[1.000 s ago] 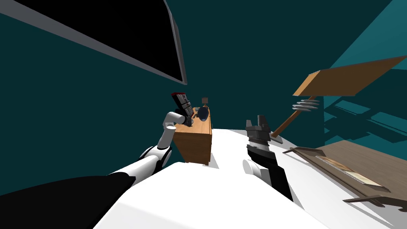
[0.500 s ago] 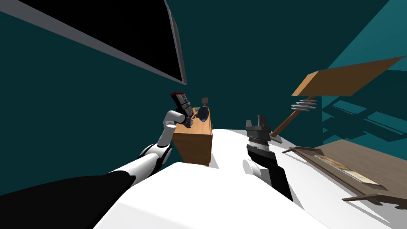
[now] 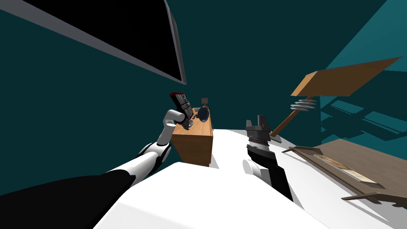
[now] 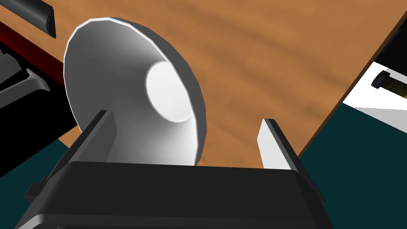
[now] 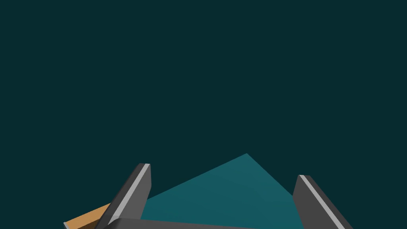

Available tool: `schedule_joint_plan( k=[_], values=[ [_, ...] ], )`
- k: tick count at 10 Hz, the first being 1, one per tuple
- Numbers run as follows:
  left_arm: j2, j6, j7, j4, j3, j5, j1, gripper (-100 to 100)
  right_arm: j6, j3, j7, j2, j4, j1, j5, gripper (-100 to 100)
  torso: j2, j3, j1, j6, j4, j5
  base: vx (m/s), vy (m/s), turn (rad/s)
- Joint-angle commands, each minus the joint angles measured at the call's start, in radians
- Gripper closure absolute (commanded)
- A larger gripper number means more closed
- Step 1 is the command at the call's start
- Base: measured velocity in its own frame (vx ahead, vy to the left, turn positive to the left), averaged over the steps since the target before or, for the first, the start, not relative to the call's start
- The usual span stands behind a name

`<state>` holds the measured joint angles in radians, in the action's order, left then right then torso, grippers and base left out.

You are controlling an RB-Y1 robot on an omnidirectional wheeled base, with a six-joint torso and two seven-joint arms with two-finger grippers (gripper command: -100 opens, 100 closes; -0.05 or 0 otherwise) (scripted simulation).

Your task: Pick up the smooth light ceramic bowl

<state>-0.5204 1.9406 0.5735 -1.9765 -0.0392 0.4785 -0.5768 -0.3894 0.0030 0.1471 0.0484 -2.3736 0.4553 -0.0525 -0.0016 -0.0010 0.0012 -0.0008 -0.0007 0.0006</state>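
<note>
The bowl (image 4: 131, 99) was rendered in plain white, shaded to grey along its inner wall. The cabinet top (image 4: 278, 59) under it was shown in orange-brown, streaked with a faint darker wood grain. The left gripper (image 4: 187, 117) was drawn with a black body and light grey fingers (image 4: 270, 149) edged dark. A black and dark red object (image 4: 31, 55) was seen beside the bowl. The wall (image 3: 79, 119) was coloured deep teal.
</note>
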Motion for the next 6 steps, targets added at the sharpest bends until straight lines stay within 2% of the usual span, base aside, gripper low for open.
schedule_joint_plan(
  k=[1, 2, 3, 4, 5, 6],
  values=[
    [-0.01, 0.043, 0.001, 0.008, -0.001, 0.008, 0.0, -100, 0.0, 0.0, 0.0, 0.0, 0.0, 0.0, 0.0, 0, 0.0, 0.0, 0.0, 0.0, 0.0, 0.0, 0.027, 0.019, -0.021],
    [-0.011, 0.055, 0.002, 0.011, 0.0, 0.009, 0.002, -100, 0.0, 0.0, 0.0, 0.0, 0.0, 0.0, 0.0, 0, 0.0, 0.0, 0.0, 0.0, 0.0, 0.0, 0.024, 0.011, -0.008],
    [-0.009, 0.042, 0.001, 0.013, 0.001, 0.006, -0.001, -100, 0.0, 0.0, 0.0, 0.0, 0.0, 0.0, 0.0, 0, 0.0, 0.0, -0.001, 0.0, 0.0, 0.0, 0.01, 0.004, 0.0],
    [-0.009, 0.045, 0.001, 0.014, 0.002, 0.006, -0.001, 0, 0.0, 0.0, 0.0, 0.0, 0.0, 0.0, 0.0, 0, 0.001, 0.0, -0.001, 0.0, 0.0, 0.0, 0.0, 0.0, 0.0],
    [-0.005, 0.009, -0.012, 0.042, 0.006, -0.006, 0.008, -100, 0.0, 0.0, 0.0, 0.0, 0.0, 0.0, 0.0, 0, 0.001, 0.001, -0.001, 0.0, 0.0, 0.0, 0.0, 0.0, 0.0],
    [-0.002, -0.008, -0.019, 0.057, 0.009, -0.012, 0.012, -100, 0.0, 0.0, 0.0, 0.0, 0.0, 0.0, 0.0, 0, 0.001, 0.001, -0.002, 0.0, 0.0, 0.0, 0.0, -0.007, -0.013]
  ],
)
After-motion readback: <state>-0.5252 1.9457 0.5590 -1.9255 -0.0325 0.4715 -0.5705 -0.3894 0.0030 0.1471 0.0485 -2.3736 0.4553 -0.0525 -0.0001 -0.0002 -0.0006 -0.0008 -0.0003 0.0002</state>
